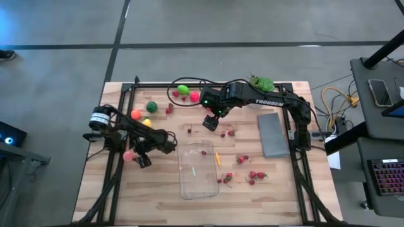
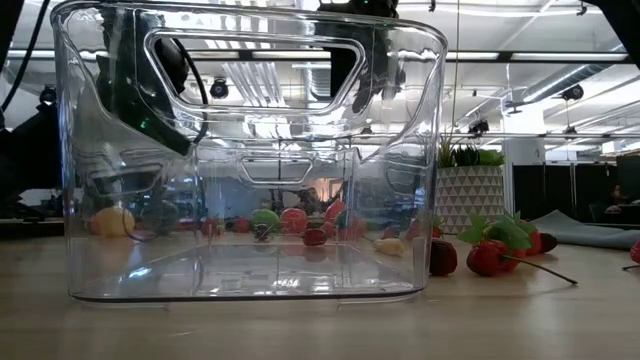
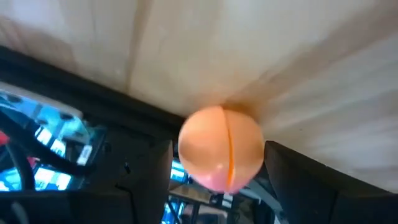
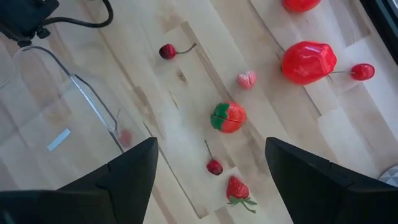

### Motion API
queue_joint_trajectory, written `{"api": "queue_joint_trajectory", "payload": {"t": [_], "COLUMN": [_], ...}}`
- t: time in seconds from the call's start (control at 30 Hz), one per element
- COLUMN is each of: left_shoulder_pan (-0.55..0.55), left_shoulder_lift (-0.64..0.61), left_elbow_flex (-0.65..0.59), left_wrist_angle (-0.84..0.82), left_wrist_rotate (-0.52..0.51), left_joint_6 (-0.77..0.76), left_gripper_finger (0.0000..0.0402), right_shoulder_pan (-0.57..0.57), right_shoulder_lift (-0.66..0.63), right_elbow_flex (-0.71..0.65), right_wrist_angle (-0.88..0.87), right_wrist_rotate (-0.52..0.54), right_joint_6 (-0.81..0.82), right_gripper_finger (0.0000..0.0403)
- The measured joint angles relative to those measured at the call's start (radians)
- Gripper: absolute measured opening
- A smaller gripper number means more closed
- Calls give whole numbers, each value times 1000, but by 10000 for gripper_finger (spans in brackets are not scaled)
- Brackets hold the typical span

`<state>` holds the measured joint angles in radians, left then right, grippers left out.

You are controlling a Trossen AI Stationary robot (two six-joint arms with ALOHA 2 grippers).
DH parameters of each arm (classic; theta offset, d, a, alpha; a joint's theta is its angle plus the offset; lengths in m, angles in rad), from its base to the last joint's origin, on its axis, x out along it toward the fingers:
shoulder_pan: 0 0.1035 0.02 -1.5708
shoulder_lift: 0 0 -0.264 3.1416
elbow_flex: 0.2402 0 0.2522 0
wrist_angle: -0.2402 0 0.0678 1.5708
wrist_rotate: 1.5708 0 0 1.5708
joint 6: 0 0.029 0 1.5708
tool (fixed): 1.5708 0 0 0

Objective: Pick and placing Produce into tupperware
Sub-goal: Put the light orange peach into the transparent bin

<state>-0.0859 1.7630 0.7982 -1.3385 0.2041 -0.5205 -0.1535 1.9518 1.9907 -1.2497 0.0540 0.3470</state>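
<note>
The clear tupperware (image 1: 201, 169) stands on the wooden table near its front edge, and it fills the low view (image 2: 250, 160). Small red produce (image 1: 255, 176) lies scattered to its right and beyond it. My left gripper (image 1: 137, 157), low at the table's left, is shut on a peach-coloured round fruit (image 3: 221, 155). My right gripper (image 1: 210, 123) hangs open, high above the table's middle. Below it lie a red-and-green piece (image 4: 228, 117), a strawberry (image 4: 236, 188) and cherries (image 4: 214, 166). One corner of the tupperware (image 4: 74, 93) also shows there. My left gripper has the round fruit between its two fingers (image 3: 292, 180), one on each flank (image 3: 255, 158), its seam running between them. The fingers slant downward at the table. The fruit sits close against the table top. Whether it rests on the wood, I cannot tell.
A flat grey slab (image 1: 273, 134) lies at the right. A potted plant (image 1: 261, 82) stands at the far right. Bigger green, red, orange and yellow pieces (image 1: 183, 89) sit at the far left. A black frame (image 1: 126, 94) edges the table.
</note>
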Motion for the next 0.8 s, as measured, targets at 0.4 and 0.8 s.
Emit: {"api": "queue_joint_trajectory", "payload": {"t": [0.4, 0.8], "left_shoulder_pan": [-57, -81], "left_shoulder_lift": [-16, -16], "left_elbow_flex": [-8, -16], "left_wrist_angle": [17, 55], "left_wrist_rotate": [92, 57], "left_joint_6": [-20, -22], "left_gripper_finger": [240, 240], "right_shoulder_pan": [0, 0], "right_shoulder_lift": [0, 0], "right_elbow_flex": [-6, -13], "right_wrist_angle": [10, 20], "right_wrist_rotate": [2, 2], "right_joint_6": [-20, -35], "right_gripper_finger": [288, 288]}}
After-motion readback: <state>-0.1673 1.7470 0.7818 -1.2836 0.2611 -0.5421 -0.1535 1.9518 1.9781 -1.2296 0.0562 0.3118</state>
